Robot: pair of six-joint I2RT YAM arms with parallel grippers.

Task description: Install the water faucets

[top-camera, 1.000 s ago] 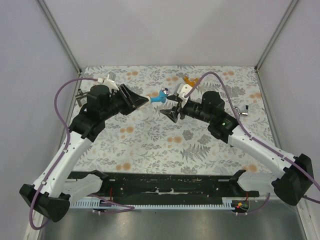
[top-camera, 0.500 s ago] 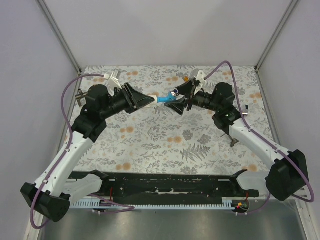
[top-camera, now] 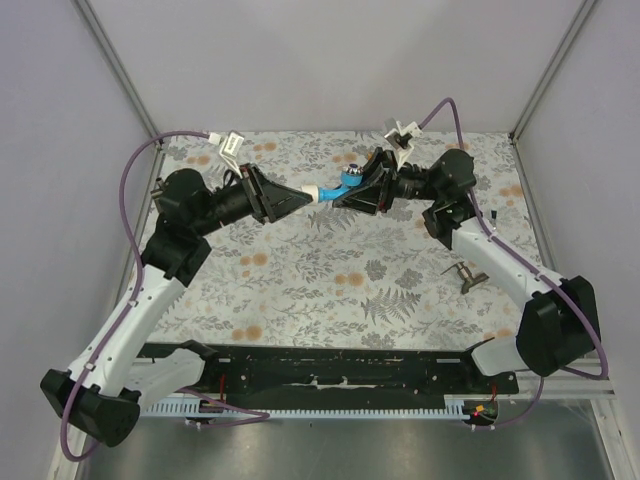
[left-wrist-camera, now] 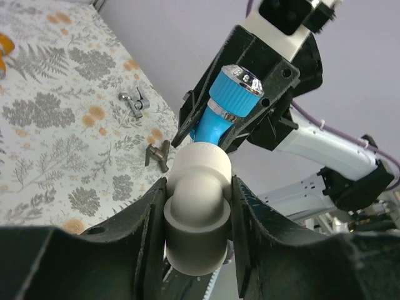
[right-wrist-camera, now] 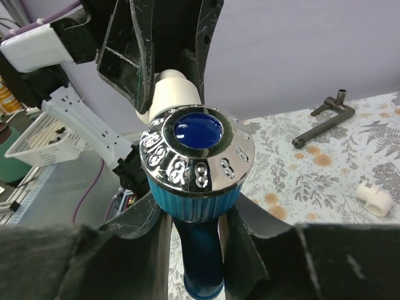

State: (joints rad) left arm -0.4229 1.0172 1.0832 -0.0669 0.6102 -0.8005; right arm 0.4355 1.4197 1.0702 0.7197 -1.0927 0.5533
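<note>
Over the far middle of the floral table (top-camera: 300,300), my left gripper (top-camera: 302,198) and right gripper (top-camera: 350,193) face each other tip to tip, both up off the surface. My left is clamped on a white fitting (left-wrist-camera: 195,209); the blue water faucet (left-wrist-camera: 215,122) juts from it into my right, which is closed on the stem just under the chrome-capped knob (right-wrist-camera: 199,147). A dark metal faucet (top-camera: 462,273) lies beside my right forearm.

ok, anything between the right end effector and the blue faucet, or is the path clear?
Nothing visible stands between them. The right end effector is shut on the blue faucet, its fingers either side of the stem just under the chrome cap. The left end effector grips the white fitting at the faucet's other end.
</note>
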